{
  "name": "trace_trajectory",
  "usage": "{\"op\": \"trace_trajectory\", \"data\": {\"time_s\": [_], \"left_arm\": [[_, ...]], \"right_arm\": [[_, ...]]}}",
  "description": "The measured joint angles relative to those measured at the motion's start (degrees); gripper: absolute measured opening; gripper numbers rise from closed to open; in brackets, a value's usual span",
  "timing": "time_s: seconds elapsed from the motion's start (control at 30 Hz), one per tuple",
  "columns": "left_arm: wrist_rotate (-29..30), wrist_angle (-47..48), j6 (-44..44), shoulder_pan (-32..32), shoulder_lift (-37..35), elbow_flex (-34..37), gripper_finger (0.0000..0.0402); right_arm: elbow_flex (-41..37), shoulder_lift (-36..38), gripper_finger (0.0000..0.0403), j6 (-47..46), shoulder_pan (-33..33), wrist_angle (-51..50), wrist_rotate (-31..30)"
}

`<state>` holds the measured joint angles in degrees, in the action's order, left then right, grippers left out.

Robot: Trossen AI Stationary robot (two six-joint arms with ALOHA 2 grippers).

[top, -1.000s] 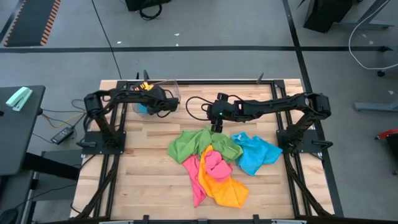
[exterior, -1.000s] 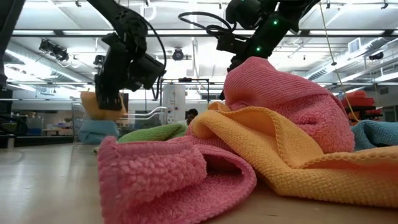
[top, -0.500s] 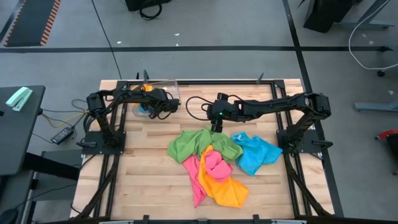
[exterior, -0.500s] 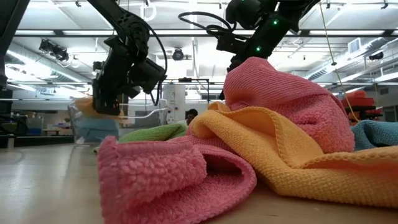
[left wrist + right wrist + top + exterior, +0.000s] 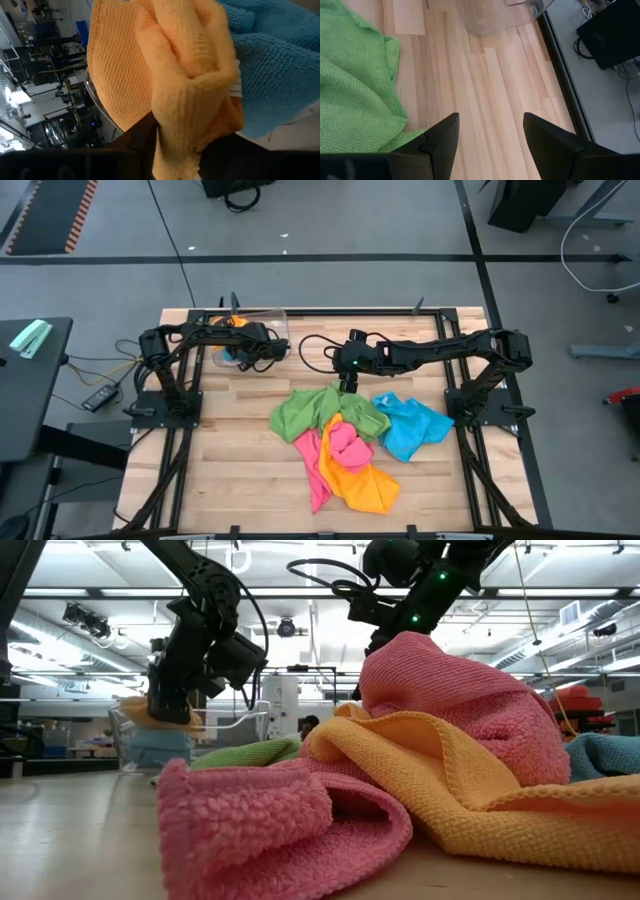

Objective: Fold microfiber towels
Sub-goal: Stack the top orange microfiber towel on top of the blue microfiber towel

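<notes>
My left gripper (image 5: 243, 340) is over the clear plastic bin (image 5: 272, 320) at the table's far left, opening around a folded orange towel (image 5: 170, 70). A blue towel (image 5: 280, 60) lies in the bin beneath it. My right gripper (image 5: 490, 142) is open and empty, low over bare wood just past the far edge of the green towel (image 5: 355, 85). The green towel (image 5: 320, 412), a pink towel (image 5: 340, 445), an orange-yellow towel (image 5: 365, 480) and a blue towel (image 5: 410, 425) lie crumpled in an overlapping pile mid-table. My left gripper is letting go of a folded bunch of the orange towel (image 5: 180, 125) between its two fingers, several layers thick. The fingers come from above, slanting down into the bin. The towel bulges out past the fingers at the bin's rim (image 5: 165, 718), just above the blue towel (image 5: 155, 750).
The bin stands at the table's far edge, left of centre. Bare wood lies between the bin and the pile and along the table's left and near sides. A black frame (image 5: 470, 410) runs round the table's edges.
My left gripper has tipped and sunk a little toward the bin with the orange towel, which now sits lower, at the bin's rim over the blue towel.
</notes>
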<state>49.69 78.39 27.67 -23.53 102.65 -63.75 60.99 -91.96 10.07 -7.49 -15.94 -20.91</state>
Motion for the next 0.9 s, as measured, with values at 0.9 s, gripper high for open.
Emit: {"op": "trace_trajectory", "data": {"time_s": [0.9], "left_arm": [[-12.39,0.02,-11.07,-0.2,-2.28,-2.99,0.0198]], "right_arm": [[0.02,0.0,0.0229,-0.44,0.0,-0.2,0.01]]}}
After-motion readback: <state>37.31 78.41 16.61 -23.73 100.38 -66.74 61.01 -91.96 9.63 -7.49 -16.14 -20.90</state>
